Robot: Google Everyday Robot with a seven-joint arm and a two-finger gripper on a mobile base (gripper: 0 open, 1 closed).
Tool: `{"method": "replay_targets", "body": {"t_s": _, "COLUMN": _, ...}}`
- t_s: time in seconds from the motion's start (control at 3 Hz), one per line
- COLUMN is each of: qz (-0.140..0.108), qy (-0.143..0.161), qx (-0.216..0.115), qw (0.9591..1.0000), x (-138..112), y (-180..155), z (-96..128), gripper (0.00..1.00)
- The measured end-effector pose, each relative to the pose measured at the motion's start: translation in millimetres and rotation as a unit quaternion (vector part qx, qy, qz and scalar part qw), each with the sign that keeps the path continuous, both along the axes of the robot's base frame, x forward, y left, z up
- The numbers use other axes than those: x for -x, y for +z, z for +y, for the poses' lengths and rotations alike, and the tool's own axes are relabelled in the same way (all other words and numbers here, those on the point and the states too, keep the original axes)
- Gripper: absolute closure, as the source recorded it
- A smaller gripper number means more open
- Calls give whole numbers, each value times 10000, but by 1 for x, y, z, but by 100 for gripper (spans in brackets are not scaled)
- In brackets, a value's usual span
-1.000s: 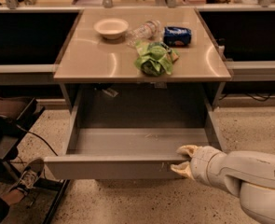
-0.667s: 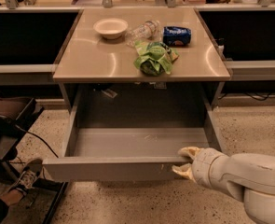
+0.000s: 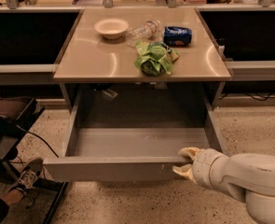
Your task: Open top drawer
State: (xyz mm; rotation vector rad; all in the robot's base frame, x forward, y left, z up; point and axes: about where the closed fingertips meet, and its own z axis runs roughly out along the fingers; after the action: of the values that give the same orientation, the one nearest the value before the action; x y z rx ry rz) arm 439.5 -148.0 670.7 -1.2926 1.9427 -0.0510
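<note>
Drawer (image 3: 113, 168) stands pulled well out beneath the table (image 3: 95, 59). Gripper (image 3: 183, 162) is at the right end of the drawer front, fingers (image 3: 189, 152) pinching its rim, one inside, one outside. Up top: bowl (image 3: 111, 28), bottle (image 3: 142, 31), green bag (image 3: 154, 58).

This looks like a lab or office workroom. The gripper (image 3: 184, 161) sits at the front of an open grey drawer (image 3: 127, 168), above speckled floor (image 3: 127, 204). Beyond it a tan counter (image 3: 95, 55) holds 1 bowl (image 3: 111, 27), 1 bottle (image 3: 143, 31), 1 green bag and 1 blue can, and a cable (image 3: 34, 136) trails to its left.
</note>
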Motion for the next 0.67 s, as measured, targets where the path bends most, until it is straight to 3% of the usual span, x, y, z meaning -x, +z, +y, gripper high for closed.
{"method": "replay_targets", "body": {"t_s": 0.67, "qz": 55, "qy": -25, "qx": -37, "qw": 10000, "x": 6, "y": 0, "z": -3, "gripper": 100}}
